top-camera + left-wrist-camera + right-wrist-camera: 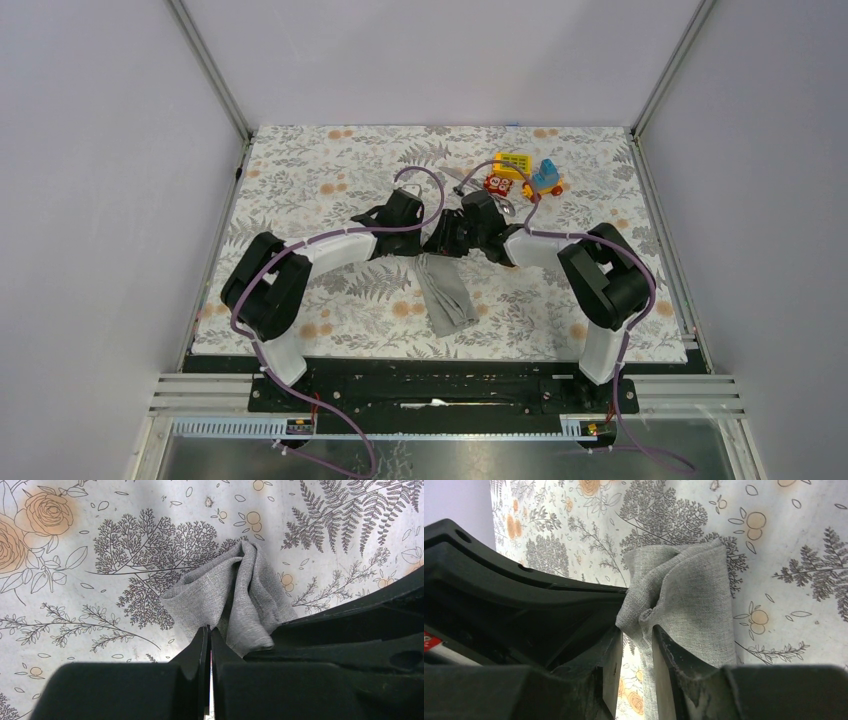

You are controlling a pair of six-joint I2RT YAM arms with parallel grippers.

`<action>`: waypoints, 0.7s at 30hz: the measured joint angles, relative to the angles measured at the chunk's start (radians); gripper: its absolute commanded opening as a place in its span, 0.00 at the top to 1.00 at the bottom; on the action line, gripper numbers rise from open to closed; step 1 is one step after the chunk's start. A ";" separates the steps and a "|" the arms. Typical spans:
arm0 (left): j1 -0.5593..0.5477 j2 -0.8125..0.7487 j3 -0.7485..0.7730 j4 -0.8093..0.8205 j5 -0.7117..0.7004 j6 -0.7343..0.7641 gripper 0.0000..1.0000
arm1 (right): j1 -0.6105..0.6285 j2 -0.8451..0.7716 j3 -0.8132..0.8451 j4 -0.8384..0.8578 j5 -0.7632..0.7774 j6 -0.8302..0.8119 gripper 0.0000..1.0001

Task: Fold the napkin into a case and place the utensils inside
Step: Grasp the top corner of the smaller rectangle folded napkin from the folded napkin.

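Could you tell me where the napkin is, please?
In the top view the napkin lies mid-table on the floral tablecloth, its far end bunched at the left gripper and right gripper, with the toy blocks beyond.

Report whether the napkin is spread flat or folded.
Folded, not spread: the napkin lies as a narrow strip, its far end bunched where the left gripper pinches it and the right gripper stands open around a fold.

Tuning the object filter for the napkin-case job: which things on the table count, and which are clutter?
Job:
- napkin, pinched by the left gripper
- utensils, lying beside the toys

Lying about:
- yellow block
- red block
- blue toy
- tablecloth, only the surface underneath
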 measured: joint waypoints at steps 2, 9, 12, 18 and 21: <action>0.001 0.000 0.000 0.000 0.000 0.000 1.00 | 0.000 0.001 0.009 -0.006 -0.009 -0.005 0.65; 0.002 0.000 0.000 0.000 0.005 0.000 1.00 | 0.000 0.003 0.046 -0.020 -0.009 -0.012 0.72; 0.002 0.000 0.000 0.000 0.007 0.000 1.00 | 0.000 0.016 0.061 -0.023 -0.010 -0.012 0.66; 0.003 0.000 0.000 0.000 0.013 -0.003 1.00 | 0.000 0.056 0.078 -0.031 -0.011 -0.012 0.64; 0.003 0.000 0.000 0.000 0.014 -0.003 1.00 | 0.000 0.058 0.079 -0.035 -0.012 -0.012 0.62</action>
